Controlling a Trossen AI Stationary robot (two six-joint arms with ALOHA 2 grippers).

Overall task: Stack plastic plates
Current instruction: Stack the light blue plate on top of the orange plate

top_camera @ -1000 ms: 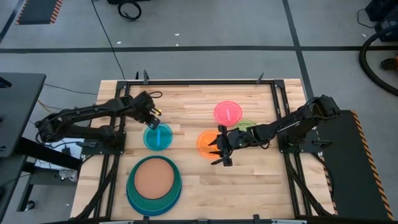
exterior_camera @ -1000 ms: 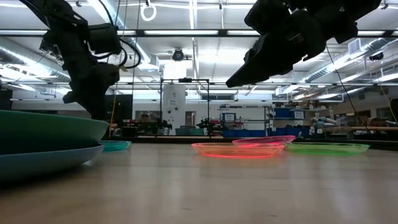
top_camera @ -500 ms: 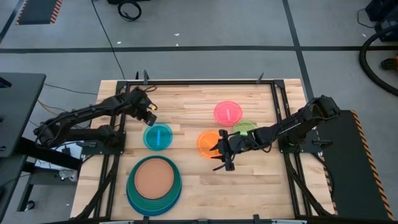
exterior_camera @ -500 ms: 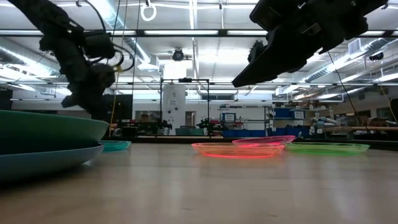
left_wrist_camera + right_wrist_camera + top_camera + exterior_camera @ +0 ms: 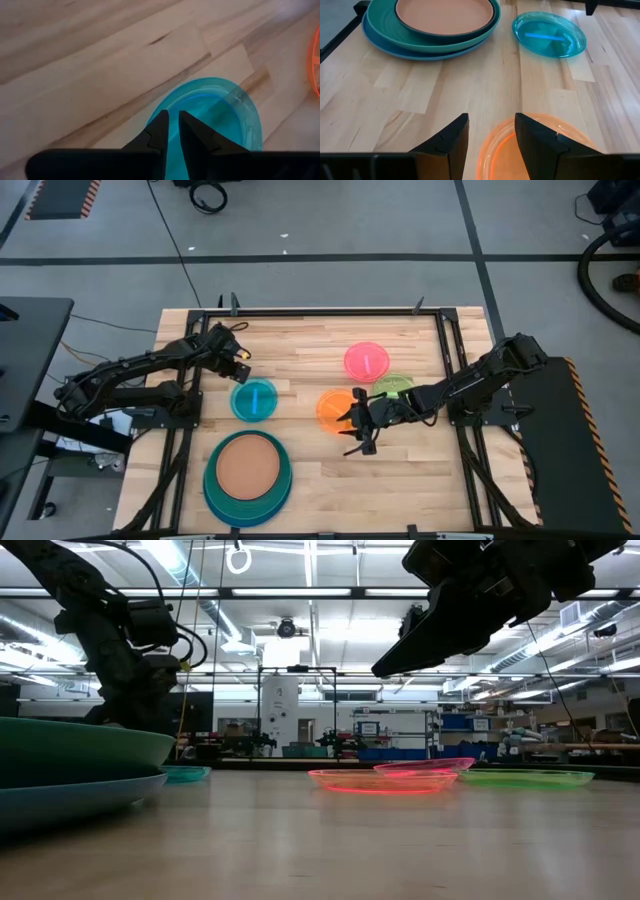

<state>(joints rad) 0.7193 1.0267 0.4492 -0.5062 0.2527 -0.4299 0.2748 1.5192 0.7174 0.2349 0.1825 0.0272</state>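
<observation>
Wooden table (image 5: 310, 480), four plates already nested at its near-left corner: brown plate (image 5: 247, 465) on top, inside a dark teal one, inside a teal plate (image 5: 282, 483), all on a blue plate (image 5: 375, 37) whose rim shows at the bottom of the pile. Four small translucent plates lie flat and unstacked mid-table: cyan plate (image 5: 254, 400) toward the left, orange plate (image 5: 333, 410) at centre, pink plate (image 5: 366, 360) farther back, green plate (image 5: 396, 385) partly under the right arm. Left gripper (image 5: 240, 360) hangs above the table just behind the cyan plate, fingers nearly pressed together with a thin slit between them, pinching nothing; its wrist view looks down on that plate. Right gripper (image 5: 357, 423) is raised over the near edge of the orange plate, fingers spread apart, nothing between them, the plate's rim showing in the gap.
</observation>
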